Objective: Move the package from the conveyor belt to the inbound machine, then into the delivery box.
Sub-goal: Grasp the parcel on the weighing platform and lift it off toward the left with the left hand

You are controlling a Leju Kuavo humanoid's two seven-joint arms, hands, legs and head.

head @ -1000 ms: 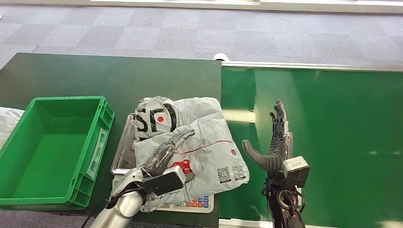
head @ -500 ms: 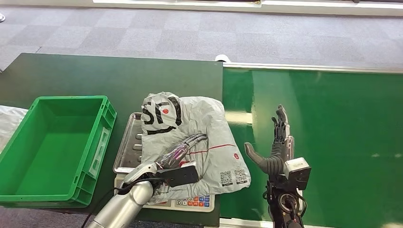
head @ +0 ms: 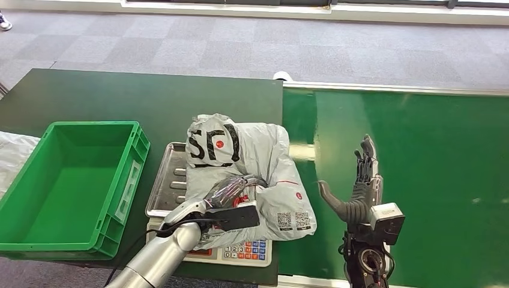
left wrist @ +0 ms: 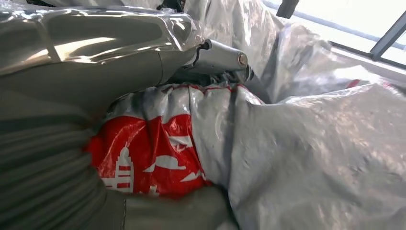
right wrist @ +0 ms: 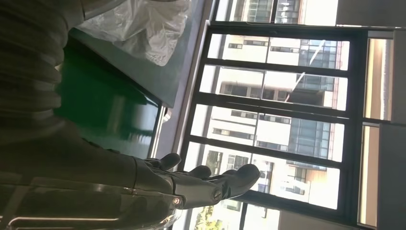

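The delivery box is being left unfilled. The package, lying on the inbound machine, is being clamped by the left hand, apparently for carrying boxward. The right hand is being held open-fingered over the conveyor belt.

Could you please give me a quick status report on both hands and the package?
Left robot hand gripping grey package on scale. Right robot hand open, holding nothing, above belt. Green crate to the left, nothing blocking.
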